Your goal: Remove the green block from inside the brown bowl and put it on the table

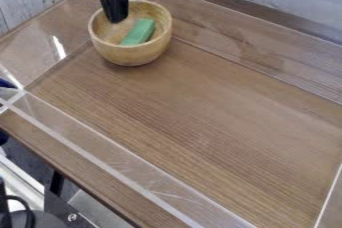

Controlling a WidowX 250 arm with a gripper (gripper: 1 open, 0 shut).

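The brown bowl (107,46) stands at the far left of the table (201,112). Inside it the green block (139,32) leans against the right inner wall. My gripper (116,14) hangs above the bowl's left half, pointing down. Its dark fingers are shut and clear of the block, with nothing visible between them.
Clear plastic walls (80,152) run along the table's edges, at the front left and at the back right. A pale board wall stands behind the table.
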